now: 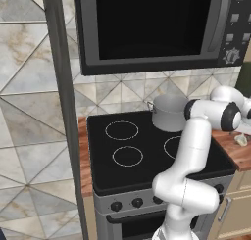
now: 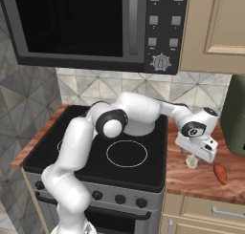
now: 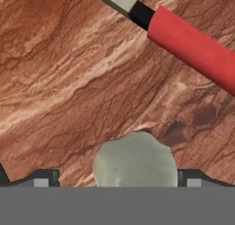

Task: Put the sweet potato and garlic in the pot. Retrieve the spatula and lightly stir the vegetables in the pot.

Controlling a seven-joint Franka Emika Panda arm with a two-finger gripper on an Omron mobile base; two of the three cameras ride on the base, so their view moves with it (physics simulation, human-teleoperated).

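The garlic, a pale bulb, lies on the wooden counter between my fingertips. My gripper is open and hangs just over the garlic, right of the stove; whether the fingers touch it cannot be told. The sweet potato, a small reddish-orange lump, lies on the counter a little further right. Beyond the garlic lies the spatula, with a red handle and a metal neck. The grey pot stands on the stove's back right burner, and my arm hides part of it in the right base view.
A black stove top with ring burners sits left of the counter. A microwave hangs above it. A dark appliance stands at the counter's back right. A wall cabinet is overhead.
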